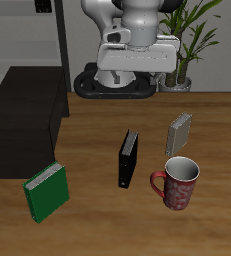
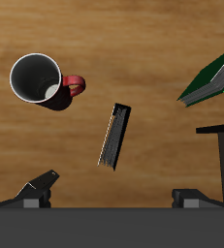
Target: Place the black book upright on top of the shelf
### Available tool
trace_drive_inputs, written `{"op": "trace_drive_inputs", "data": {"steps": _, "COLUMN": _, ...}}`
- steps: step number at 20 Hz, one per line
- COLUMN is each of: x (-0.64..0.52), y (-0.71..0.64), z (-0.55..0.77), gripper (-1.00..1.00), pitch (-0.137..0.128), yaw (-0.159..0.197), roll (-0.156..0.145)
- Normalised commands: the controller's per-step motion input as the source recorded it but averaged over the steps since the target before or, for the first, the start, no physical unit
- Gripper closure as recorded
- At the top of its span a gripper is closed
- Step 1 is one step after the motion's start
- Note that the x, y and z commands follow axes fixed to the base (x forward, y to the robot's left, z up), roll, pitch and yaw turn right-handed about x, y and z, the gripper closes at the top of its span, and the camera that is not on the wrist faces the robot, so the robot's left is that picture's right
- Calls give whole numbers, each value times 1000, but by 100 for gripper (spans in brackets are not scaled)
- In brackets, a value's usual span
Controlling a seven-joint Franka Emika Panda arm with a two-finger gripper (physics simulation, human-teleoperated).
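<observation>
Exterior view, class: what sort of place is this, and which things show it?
Probably a simulated study or office: books such as the black book stand on a wooden table, with a mug, a potted plant and the shelf.

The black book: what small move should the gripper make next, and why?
Probably lower the open gripper toward the black book, keeping its fingers on either side of the book. The book stands on the table, untouched, with the gripper well above it; the shelf comes later.

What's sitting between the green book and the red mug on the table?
The black book stands on its edge between the green book and the red mug, touching neither. The exterior view shows it best.
</observation>
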Motion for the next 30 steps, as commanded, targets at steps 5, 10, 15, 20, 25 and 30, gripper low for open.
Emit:
{"op": "trace_drive_inputs", "data": {"steps": 5, "x": 236, "y": 27, "z": -210, "gripper": -100, "pitch": -10, "yaw": 3, "roll": -7}}
{"op": "trace_drive_inputs", "data": {"steps": 10, "x": 138, "y": -51, "z": -253, "gripper": -100, "pitch": 5, "yaw": -23, "roll": -13}}
{"op": "trace_drive_inputs", "data": {"steps": 15, "x": 25, "y": 4, "z": -281, "gripper": -100, "pitch": -14, "yaw": -22, "roll": 18}}
{"op": "trace_drive_inputs", "data": {"steps": 20, "x": 5, "y": 31, "z": -329, "gripper": -100, "pitch": -22, "yaw": -28, "roll": 19}}
{"op": "trace_drive_inputs", "data": {"steps": 25, "x": 44, "y": 16, "z": -274, "gripper": -100, "pitch": 6, "yaw": -17, "roll": 23}}
{"op": "trace_drive_inputs", "data": {"steps": 30, "x": 88, "y": -41, "z": -277, "gripper": -100, "pitch": 7, "yaw": -5, "roll": 5}}
